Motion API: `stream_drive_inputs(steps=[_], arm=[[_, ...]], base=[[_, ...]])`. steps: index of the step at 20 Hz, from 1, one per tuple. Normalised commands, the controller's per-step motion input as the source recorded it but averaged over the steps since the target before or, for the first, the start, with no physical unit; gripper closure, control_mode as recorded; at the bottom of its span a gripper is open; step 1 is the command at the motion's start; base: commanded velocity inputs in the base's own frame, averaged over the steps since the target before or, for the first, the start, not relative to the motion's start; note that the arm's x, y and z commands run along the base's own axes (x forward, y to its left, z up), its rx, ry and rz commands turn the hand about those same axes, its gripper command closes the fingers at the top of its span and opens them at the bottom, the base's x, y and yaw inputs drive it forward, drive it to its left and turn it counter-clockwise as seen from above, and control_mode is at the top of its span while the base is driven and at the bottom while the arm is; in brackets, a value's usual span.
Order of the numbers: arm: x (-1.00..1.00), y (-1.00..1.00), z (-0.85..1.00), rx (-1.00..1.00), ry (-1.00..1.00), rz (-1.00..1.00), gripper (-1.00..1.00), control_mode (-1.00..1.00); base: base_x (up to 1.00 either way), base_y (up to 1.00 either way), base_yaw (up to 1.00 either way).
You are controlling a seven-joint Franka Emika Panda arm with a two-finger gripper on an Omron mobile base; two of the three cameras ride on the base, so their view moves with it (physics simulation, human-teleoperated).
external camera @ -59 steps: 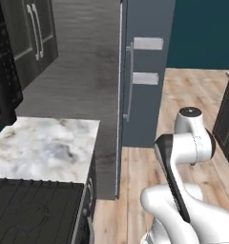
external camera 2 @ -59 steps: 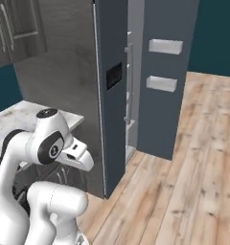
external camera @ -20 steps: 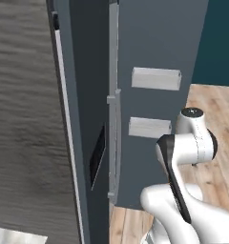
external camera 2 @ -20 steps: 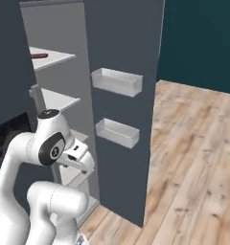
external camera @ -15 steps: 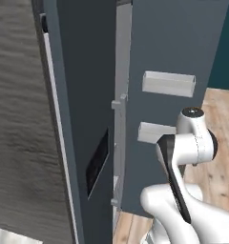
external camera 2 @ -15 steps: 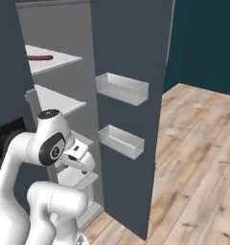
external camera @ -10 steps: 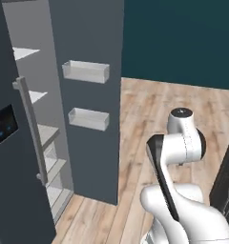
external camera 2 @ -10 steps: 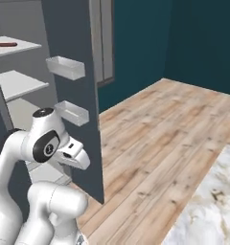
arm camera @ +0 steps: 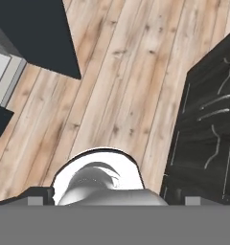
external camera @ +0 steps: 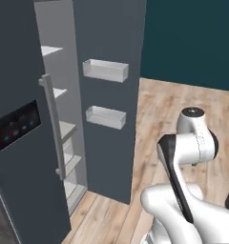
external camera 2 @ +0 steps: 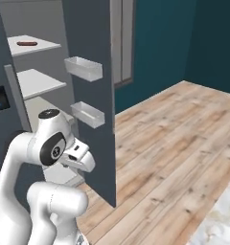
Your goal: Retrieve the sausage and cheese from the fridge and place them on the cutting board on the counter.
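Observation:
The fridge stands with its right door swung open and its left door, with the black lit panel, shut. The sausage lies on the top white shelf. The cheese and the cutting board are out of view. A corner of the marble counter shows at the lower right. My arm is folded close over the base, hand pointing down. In the hand view my gripper hangs over the wooden floor, open, with nothing between its fingers.
Two clear bins hang inside the open door. A long grey handle runs down the shut door. A dark cabinet front stands close beside the base. Wooden floor spreads to the right of the fridge.
The whole picture has shifted, so the base has moved: the fridge's open inside and more floor now show. The arm keeps its folded pose.

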Motion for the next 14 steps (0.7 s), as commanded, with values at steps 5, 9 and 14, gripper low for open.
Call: stream_drive_inputs(steps=[5,9,14], arm=[[0.00,0.00,0.00,0.00,0.00,0.00,-1.00,1.00],[0.00,0.00,0.00,0.00,0.00,0.00,-1.00,1.00],[0.00,0.00,0.00,0.00,0.00,0.00,-1.00,1.00]], base=[[0.46,-0.05,0.29],[0.60,0.42,0.00],[0.65,0.49,0.03]])
